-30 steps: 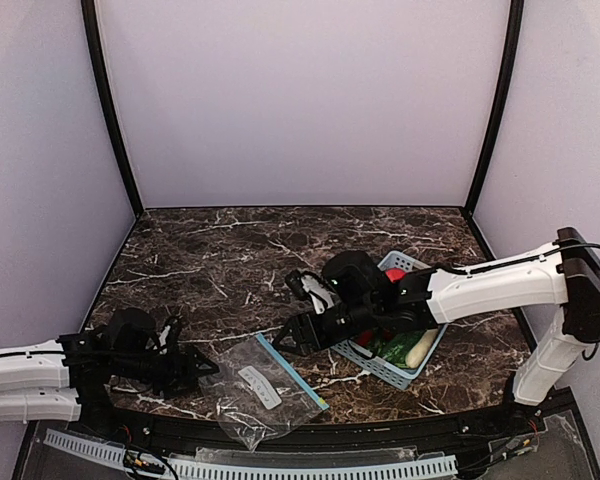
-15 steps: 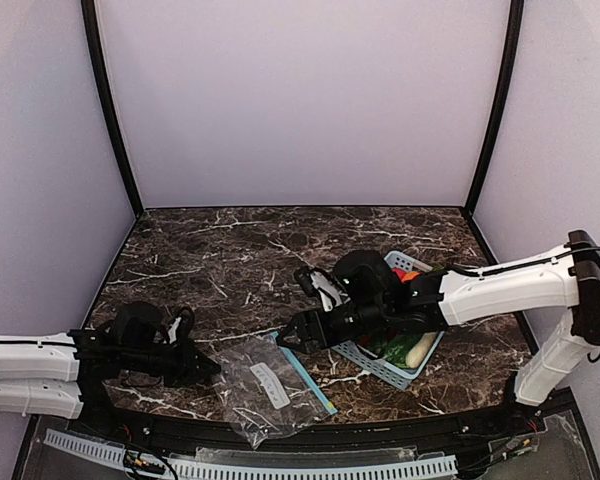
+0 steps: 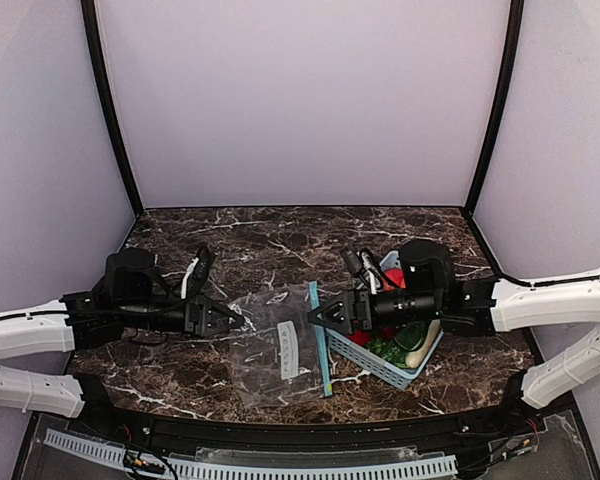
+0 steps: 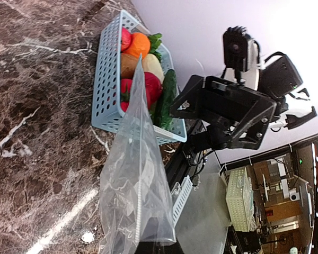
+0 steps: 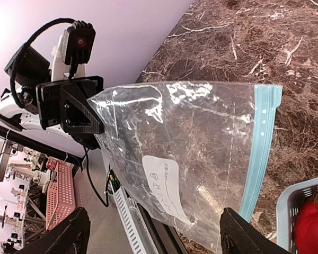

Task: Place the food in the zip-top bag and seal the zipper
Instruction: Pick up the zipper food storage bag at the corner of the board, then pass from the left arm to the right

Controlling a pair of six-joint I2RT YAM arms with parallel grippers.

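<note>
PHOTOG: Swung up from the bottom centre of the overhead frame a second ago, the bag (image 3: 278, 345) now sits mid-frame, its zipper (image 3: 320, 340) turned toward the basket (image 3: 375, 365). The left claw (image 3: 232, 321) has travelled up and right with it. The right claw (image 3: 318, 316) has backed off to the right.

DESK: Who has hold of it?

PHOTOG: The left claw is pinched tight on the bag's corner, at the left end of the plastic. In the right wrist view its dark fingers (image 5: 77, 114) are clamped on the clear film, and that end is raised. The right claw stands wide, its fingers (image 5: 69, 235) at the lower corners of its own view and the bag lying ahead of them.

DESK: And the food?

PHOTOG: The food (image 3: 392, 347) is in the basket, right of centre on the marble counter (image 3: 210, 250). A red piece (image 3: 393, 277) lies at the top and a cream squash (image 3: 421, 346) at the right edge. The left wrist view adds an orange (image 4: 139, 43) near the upper end. The zipper runs top to bottom just beside the basket's left wall. A white label (image 3: 288, 350) shows on the bag's middle.
</note>
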